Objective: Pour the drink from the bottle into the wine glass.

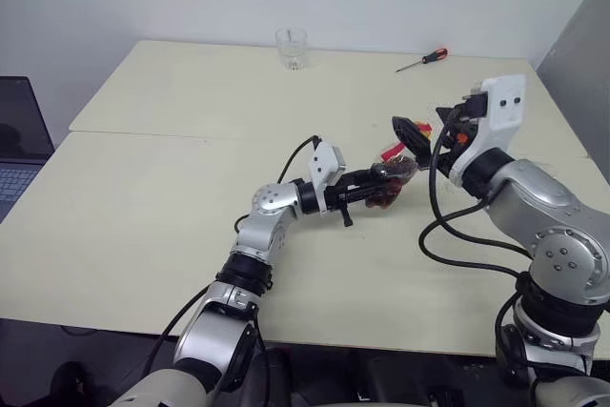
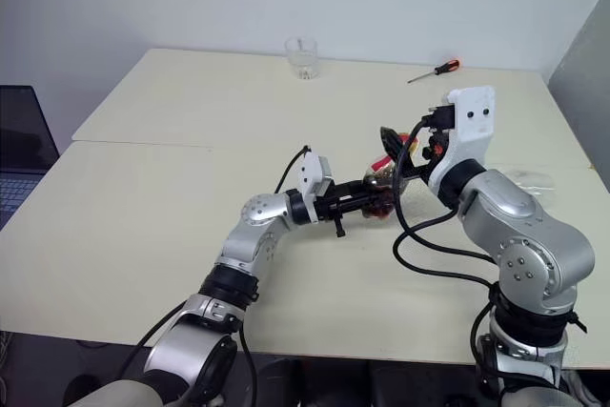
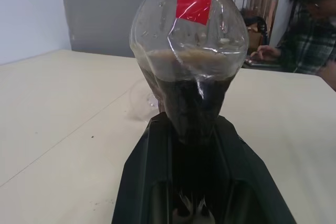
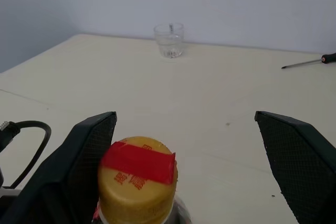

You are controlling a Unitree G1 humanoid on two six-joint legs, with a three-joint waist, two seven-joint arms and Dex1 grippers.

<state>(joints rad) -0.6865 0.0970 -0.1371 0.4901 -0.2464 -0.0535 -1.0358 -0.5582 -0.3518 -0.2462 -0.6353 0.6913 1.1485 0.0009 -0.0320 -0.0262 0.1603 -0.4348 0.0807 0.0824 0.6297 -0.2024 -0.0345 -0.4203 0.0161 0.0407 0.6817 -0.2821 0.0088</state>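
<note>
Above the cream table [image 1: 143,235], the squat clear plastic bottle [image 3: 189,72] stands upright, neck up, pinched at its base by the left gripper [image 1: 386,185]. Red tape with small unreadable print crosses its yellow cap [image 4: 137,182]. Dark foamy drink [image 3: 191,103] fills the lower body. The right gripper [image 4: 184,161] is spread wide around the cap.

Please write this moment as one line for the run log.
left gripper: shut on bottle | right gripper: jaws open at yellow cap | cap: on | drink: unpoured

Two head views above table [image 1: 143,235]; wrist views near bottle [image 3: 189,77].
</note>
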